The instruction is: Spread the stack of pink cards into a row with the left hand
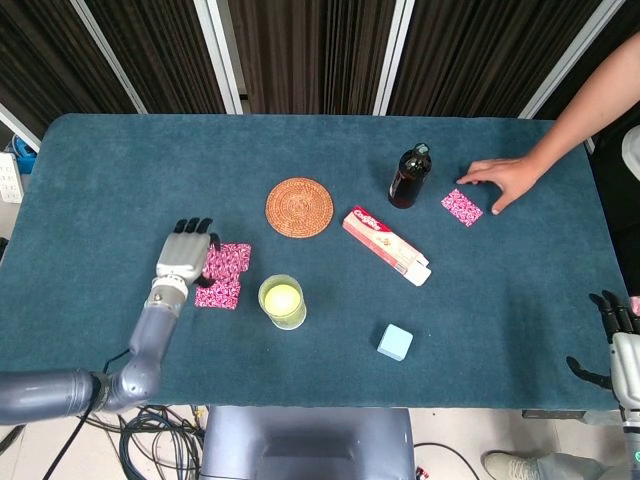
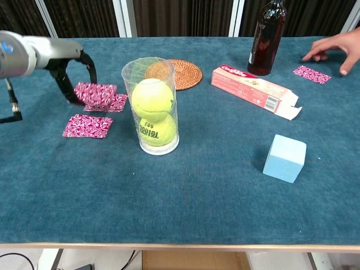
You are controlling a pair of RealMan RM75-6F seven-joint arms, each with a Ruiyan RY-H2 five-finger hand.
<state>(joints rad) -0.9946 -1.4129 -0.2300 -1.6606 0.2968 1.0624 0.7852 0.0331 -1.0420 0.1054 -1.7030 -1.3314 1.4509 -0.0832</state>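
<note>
Chest view: left hand (image 2: 76, 70) raised, fingers curled, pinching pink cards (image 2: 95, 93) just above another on cloth; one card (image 2: 87, 126) lies apart, nearer front edge. Head view only: right hand (image 1: 618, 345) off table's right edge (image 1: 600, 230), fingers apart, holding nothing. Open cloth left of cards.

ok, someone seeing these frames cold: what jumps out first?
Probably the clear cup front and centre in the chest view, with tennis balls stacked inside. Then the robot's left hand at the pink cards on the left of the table, one card lying apart nearer the front edge. A person's hand also reaches in at far right, beside another pink card near the dark bottle.
</note>
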